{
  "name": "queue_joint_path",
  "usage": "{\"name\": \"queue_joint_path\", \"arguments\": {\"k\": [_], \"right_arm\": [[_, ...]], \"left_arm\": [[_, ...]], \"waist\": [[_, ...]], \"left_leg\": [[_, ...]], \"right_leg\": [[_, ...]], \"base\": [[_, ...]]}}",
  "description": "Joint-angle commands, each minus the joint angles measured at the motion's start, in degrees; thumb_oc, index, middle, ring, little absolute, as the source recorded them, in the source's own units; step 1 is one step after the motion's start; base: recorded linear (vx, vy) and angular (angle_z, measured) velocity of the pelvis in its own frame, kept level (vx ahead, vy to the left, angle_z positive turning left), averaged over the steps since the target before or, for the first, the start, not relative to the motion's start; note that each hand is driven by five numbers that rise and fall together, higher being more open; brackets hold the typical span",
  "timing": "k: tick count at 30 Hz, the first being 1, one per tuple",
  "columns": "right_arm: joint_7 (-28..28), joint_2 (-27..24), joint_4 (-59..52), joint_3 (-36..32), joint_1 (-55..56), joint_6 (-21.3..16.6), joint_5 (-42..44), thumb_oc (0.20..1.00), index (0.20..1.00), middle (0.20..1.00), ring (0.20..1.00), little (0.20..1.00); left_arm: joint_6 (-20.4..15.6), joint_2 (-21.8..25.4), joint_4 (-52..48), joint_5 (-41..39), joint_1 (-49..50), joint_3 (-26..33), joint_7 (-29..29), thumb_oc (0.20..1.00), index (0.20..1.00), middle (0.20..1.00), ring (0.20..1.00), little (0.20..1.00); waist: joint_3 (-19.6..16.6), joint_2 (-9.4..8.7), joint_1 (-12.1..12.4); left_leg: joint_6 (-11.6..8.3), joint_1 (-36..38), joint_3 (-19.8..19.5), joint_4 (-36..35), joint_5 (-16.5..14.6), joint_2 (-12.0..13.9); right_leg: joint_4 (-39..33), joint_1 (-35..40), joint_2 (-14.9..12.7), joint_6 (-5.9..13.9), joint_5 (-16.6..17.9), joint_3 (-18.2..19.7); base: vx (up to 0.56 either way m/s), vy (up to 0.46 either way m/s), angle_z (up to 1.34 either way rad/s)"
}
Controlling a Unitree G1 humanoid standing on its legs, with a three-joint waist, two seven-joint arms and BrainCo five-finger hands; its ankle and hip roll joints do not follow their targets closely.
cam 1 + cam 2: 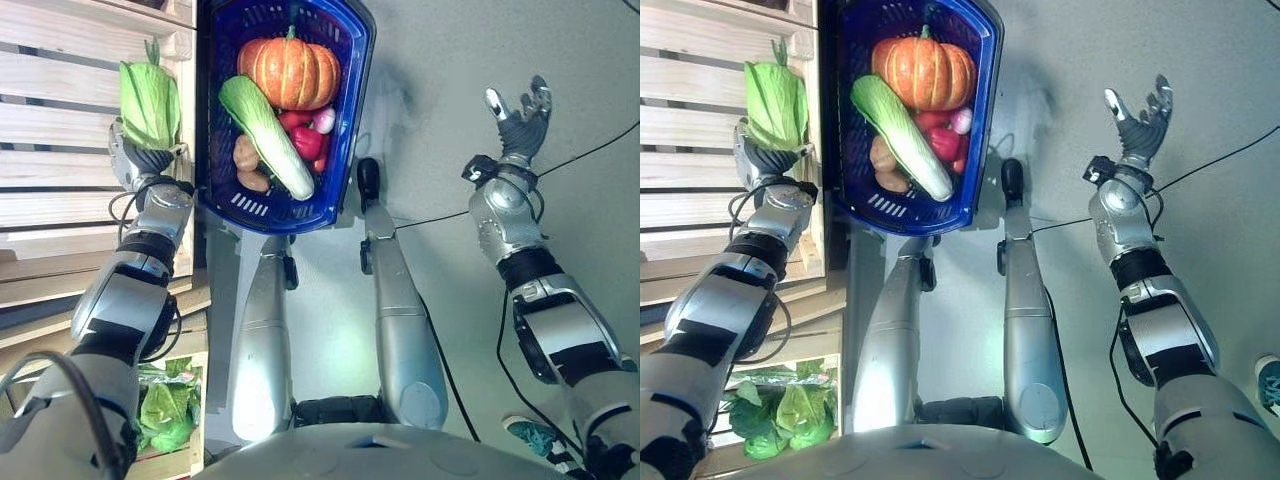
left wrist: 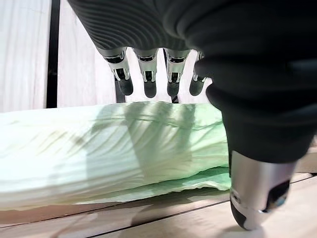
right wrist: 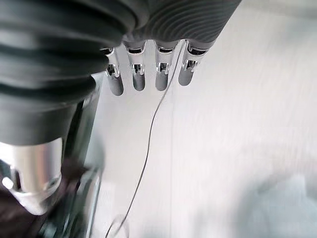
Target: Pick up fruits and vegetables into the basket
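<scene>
- The left hand (image 1: 140, 158) is open around a leafy green cabbage (image 1: 149, 103), long and ribbed with pale, crinkled leaves, over the pale wooden slatted shelf (image 1: 60, 120); in its wrist view the fingers (image 2: 148, 82) are spread on one side of the leaves and the thumb is on the other side.
- The blue plastic basket (image 1: 352, 90), with slotted walls, is sitting just beside that hand, holding a ridged orange pumpkin (image 1: 290, 70), a long pale-green cabbage (image 1: 265, 135) lying slantwise, red peppers (image 1: 305, 138) and a brown lumpy root (image 1: 248, 160) half hidden beneath it.
- The right hand (image 1: 520, 118) is hanging well apart over the grey floor, fingers (image 3: 161, 74) spread and holding nothing.
- More leafy greens (image 1: 170, 405) are lying in a lower crate, partly cut off.
</scene>
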Motion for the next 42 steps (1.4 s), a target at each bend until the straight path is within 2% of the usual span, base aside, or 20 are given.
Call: {"name": "queue_joint_path", "arguments": {"k": [1, 6, 13, 24, 34, 42], "right_arm": [[1.53, -1.44, 3.73, -2.76, 2.02, -4.85, 3.32, 1.000, 1.000, 1.000, 1.000, 1.000], [2.84, -1.46, 6.75, -2.64, 1.37, -4.81, 4.03, 1.000, 1.000, 1.000, 1.000, 1.000], [4.31, -1.37, 9.39, -2.21, -0.15, -4.68, 4.73, 1.000, 1.000, 1.000, 1.000, 1.000], [3.55, -1.07, 8.71, -1.41, -1.62, -4.19, 4.11, 1.000, 1.000, 1.000, 1.000, 1.000], [3.06, -0.93, 7.08, -1.21, -1.92, -3.79, 3.56, 1.000, 1.000, 1.000, 1.000, 1.000], [2.26, -0.72, 5.13, -0.44, -1.44, -3.91, 3.55, 1.000, 1.000, 1.000, 1.000, 1.000]], "left_arm": [[1.45, 3.45, 5.27, -2.39, 0.72, 3.23, -0.10, 1.000, 1.000, 1.000, 1.000, 1.000], [3.20, 3.20, 7.62, -4.75, -0.12, 2.87, -2.37, 1.000, 1.000, 1.000, 1.000, 1.000], [3.56, 2.71, 10.52, -8.42, -0.35, 3.43, -6.24, 1.000, 1.000, 1.000, 1.000, 1.000], [5.09, 2.80, 11.75, -10.05, -1.28, 3.51, -8.24, 1.000, 1.000, 1.000, 1.000, 1.000], [7.47, 2.85, 12.46, -8.82, -1.83, 3.14, -9.23, 1.000, 1.000, 1.000, 1.000, 1.000], [10.24, 2.67, 12.59, -2.32, -1.17, 1.04, -8.56, 1.000, 1.000, 1.000, 1.000, 1.000]], "waist": [[-2.10, -0.23, 0.57], [-2.10, -0.49, 0.62], [-2.10, -0.55, 0.86], [-2.10, -0.93, 0.89], [-2.10, -1.63, 0.88], [-2.10, -2.06, 1.05]], "left_leg": [[1.54, -0.07, 0.66, -6.55, 3.84, -2.31], [1.65, -0.38, 0.52, -6.38, 3.67, -2.36], [1.68, -0.79, 0.36, -6.57, 3.58, -2.50], [1.47, -1.78, 0.37, -6.56, 3.32, -2.46], [1.44, -2.39, 0.32, -6.89, 3.14, -2.53], [1.43, -2.75, 0.32, -7.23, 3.40, -2.58]], "right_leg": [[3.99, 2.55, 4.00, 0.62, -9.36, -4.51], [3.68, 2.45, 4.05, 0.55, -9.29, -4.48], [3.21, 2.14, 4.03, 0.50, -9.33, -4.60], [2.48, 1.29, 3.97, 0.61, -9.16, -4.59], [1.53, 0.70, 4.02, 0.81, -8.62, -4.31], [1.08, 0.29, 4.04, 0.91, -8.00, -4.30]], "base": [[0.01, -0.005, -0.05], [0.00, -0.002, -0.01], [0.00, 0.000, 0.00], [0.00, 0.000, 0.00], [0.00, 0.011, 0.00], [0.00, 0.000, 0.00]]}}
